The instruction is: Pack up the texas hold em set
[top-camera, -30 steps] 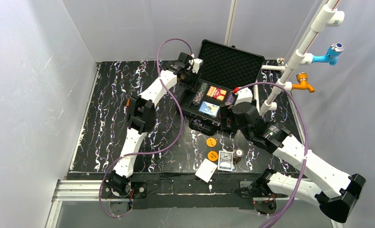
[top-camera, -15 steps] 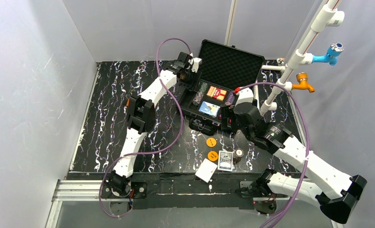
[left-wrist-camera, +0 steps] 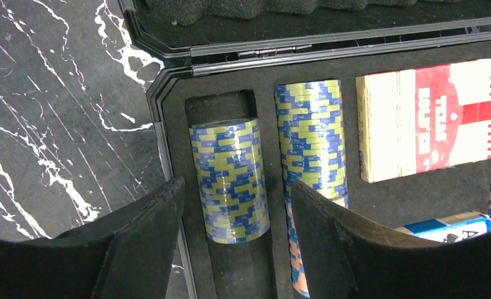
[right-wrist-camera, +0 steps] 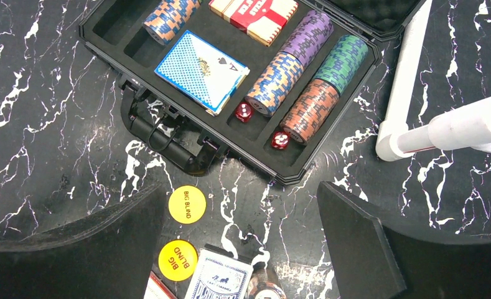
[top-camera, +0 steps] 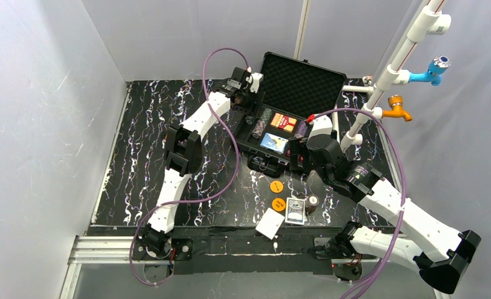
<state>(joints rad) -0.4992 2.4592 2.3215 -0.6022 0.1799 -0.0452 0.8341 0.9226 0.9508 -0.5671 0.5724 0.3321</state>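
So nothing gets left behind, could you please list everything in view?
case: one, black, open, far middle
chip stacks: at least seven, mixed, in case
red deck: one, in case
blue deck: one, in case
dice: two, red, in case
discs: two, orange, before case
loose deck: one, blue-white, by discs
white box: one, near front edge
chip stack: one, dark brown, by loose deck
pipe: one, white, right of case
taps: two, blue and orange, on pipe
table: one, black marbled
left tool: open, over case's left end
right tool: open, empty, before case
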